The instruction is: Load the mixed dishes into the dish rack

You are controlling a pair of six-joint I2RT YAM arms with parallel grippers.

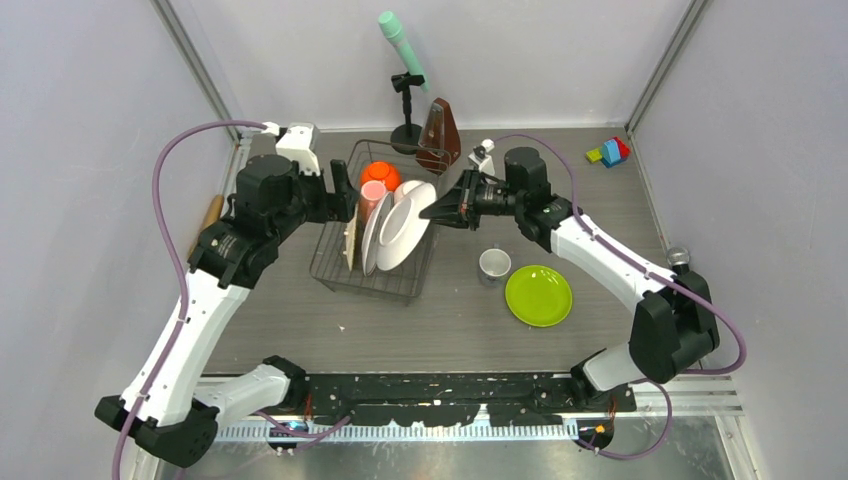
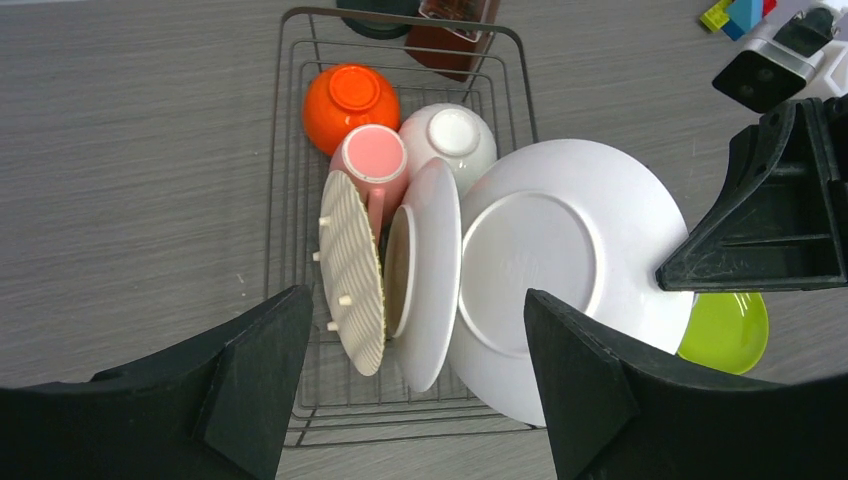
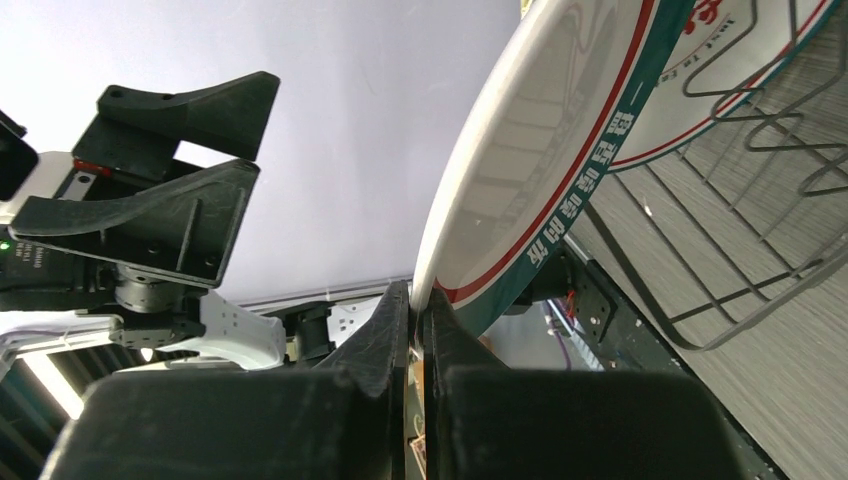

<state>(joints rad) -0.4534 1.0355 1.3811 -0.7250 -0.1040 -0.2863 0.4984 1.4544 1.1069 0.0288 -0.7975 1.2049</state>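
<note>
The dish rack [image 2: 298, 200] is thin, dark metal wire. The large white plate [image 2: 560, 270] looks like glazed ceramic, smooth and glossy, as does the orange bowl [image 2: 350, 105]. The tan woven plate [image 2: 352, 270] is ribbed and matt. The table [image 2: 130, 180] shows a matt grey wood grain.

From the left wrist camera you get only a crescent of the lime-green plate [image 2: 730, 335]; the large white plate [image 2: 560, 270] and the right gripper [image 2: 680, 275] cover the rest. The metronome [image 2: 450, 30] and toy blocks [image 2: 735, 12], toward the bench's far edge, are cut off at the top. In the right wrist view that plate runs off the top and right, you cannot read its rim lettering, and only a few dish rack [image 3: 640, 282] wires show. From above, the left arm [image 1: 230, 250] hides part of a wooden handle [image 1: 208, 213] at the bench's left edge.
</note>
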